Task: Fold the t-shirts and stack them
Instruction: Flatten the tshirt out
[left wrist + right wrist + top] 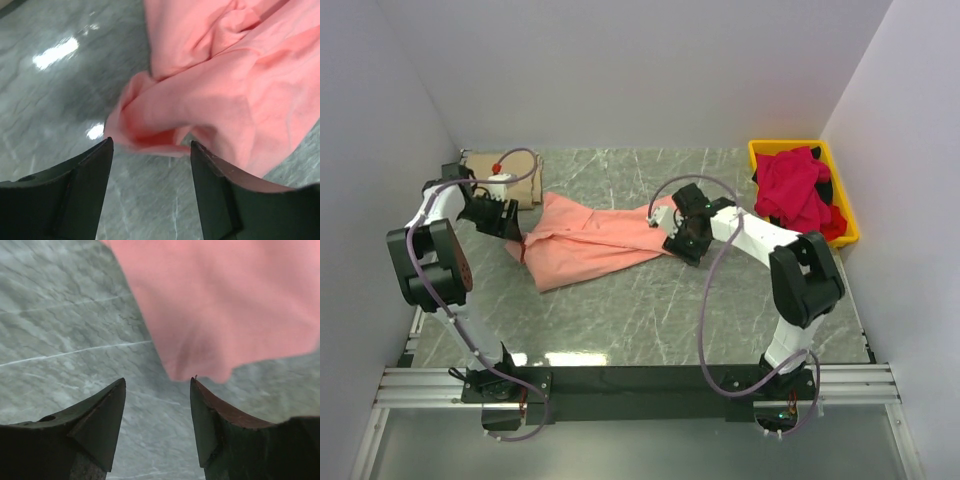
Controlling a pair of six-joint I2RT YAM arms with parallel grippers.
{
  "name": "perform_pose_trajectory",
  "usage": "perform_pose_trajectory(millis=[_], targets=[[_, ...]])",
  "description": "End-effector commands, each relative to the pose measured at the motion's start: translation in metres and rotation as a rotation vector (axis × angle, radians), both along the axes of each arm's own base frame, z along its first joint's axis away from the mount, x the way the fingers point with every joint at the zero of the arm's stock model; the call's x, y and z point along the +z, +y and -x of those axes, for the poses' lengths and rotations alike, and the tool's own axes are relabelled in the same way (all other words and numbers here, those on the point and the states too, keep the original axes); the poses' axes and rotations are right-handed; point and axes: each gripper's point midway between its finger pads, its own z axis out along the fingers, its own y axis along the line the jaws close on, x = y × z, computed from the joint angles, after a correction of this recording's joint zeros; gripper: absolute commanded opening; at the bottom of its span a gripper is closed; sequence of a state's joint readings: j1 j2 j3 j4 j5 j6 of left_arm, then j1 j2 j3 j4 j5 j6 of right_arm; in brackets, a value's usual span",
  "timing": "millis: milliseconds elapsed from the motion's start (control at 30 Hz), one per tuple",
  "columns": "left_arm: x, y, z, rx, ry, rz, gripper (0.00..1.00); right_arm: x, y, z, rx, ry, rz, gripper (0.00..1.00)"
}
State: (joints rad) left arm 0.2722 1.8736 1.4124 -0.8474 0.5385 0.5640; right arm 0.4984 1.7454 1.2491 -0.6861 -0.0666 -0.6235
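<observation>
Bright, even overhead light; white glare patches sit on the glossy surface (55, 52) (also near its front edge from above). Wrist views are soft, the salmon-pink t-shirt (225, 300) blurred.

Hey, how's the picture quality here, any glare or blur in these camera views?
Left wrist view: two bright glare patches on the marble table, the salmon-pink t-shirt blurred, the left tool a dark silhouette. Right wrist view: no glare, the shirt soft and out of focus, the right tool underexposed. Top view: even light, pale reflections near the table's front edge.
</observation>
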Motion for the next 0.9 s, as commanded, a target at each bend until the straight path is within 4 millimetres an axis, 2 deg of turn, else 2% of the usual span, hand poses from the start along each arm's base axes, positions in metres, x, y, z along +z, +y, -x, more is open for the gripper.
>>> perform_pose_trajectory(millis=[0, 33, 133, 233, 267, 333, 367, 400, 467, 567, 667, 733, 767, 867], targets=[[0.033, 0.009, -0.003, 0.046, -0.06, 0.025, 0.7, -0.006, -0.001, -0.017, -0.003, -0.072, 0.03, 0.62], [0.034, 0.012, -0.001, 0.06, -0.057, 0.029, 0.77, -0.014, -0.001, -0.016, -0.001, -0.063, 0.041, 0.62], [0.035, 0.018, 0.0, 0.083, -0.054, 0.03, 0.78, -0.026, 0.002, -0.012, 0.01, -0.046, 0.049, 0.62], [0.036, 0.02, 0.004, 0.077, -0.061, 0.015, 0.78, -0.034, 0.003, -0.009, 0.019, -0.034, 0.057, 0.52], [0.034, 0.019, 0.006, 0.075, -0.062, 0.014, 0.77, -0.034, -0.001, -0.009, 0.012, -0.041, 0.074, 0.39], [0.034, 0.021, 0.008, 0.071, -0.078, -0.006, 0.77, -0.033, -0.002, -0.007, 0.017, -0.046, 0.077, 0.24], [0.034, 0.021, 0.008, 0.068, -0.084, -0.014, 0.76, -0.031, -0.003, -0.005, 0.019, -0.046, 0.071, 0.08], [0.03, 0.02, 0.011, 0.06, -0.082, -0.02, 0.76, -0.024, -0.002, -0.006, 0.017, -0.061, 0.062, 0.0], [0.028, 0.02, 0.016, 0.029, -0.094, -0.044, 0.76, -0.017, -0.005, -0.003, 0.014, -0.065, 0.063, 0.0], [0.012, 0.022, 0.034, -0.014, -0.079, -0.092, 0.76, 0.001, -0.006, -0.005, 0.005, -0.089, 0.044, 0.0], [0.01, 0.028, 0.035, -0.035, -0.123, -0.153, 0.77, 0.02, -0.007, -0.008, -0.01, -0.1, 0.023, 0.0], [0.012, 0.029, 0.029, 0.009, -0.11, -0.136, 0.76, 0.034, -0.007, -0.013, -0.02, -0.122, 0.009, 0.0], [0.021, 0.03, 0.02, 0.026, -0.13, -0.125, 0.75, 0.038, -0.008, -0.015, -0.028, -0.128, 0.006, 0.0], [0.037, 0.022, 0.01, 0.054, -0.172, -0.059, 0.73, 0.054, -0.009, -0.02, -0.042, -0.135, -0.022, 0.0]])
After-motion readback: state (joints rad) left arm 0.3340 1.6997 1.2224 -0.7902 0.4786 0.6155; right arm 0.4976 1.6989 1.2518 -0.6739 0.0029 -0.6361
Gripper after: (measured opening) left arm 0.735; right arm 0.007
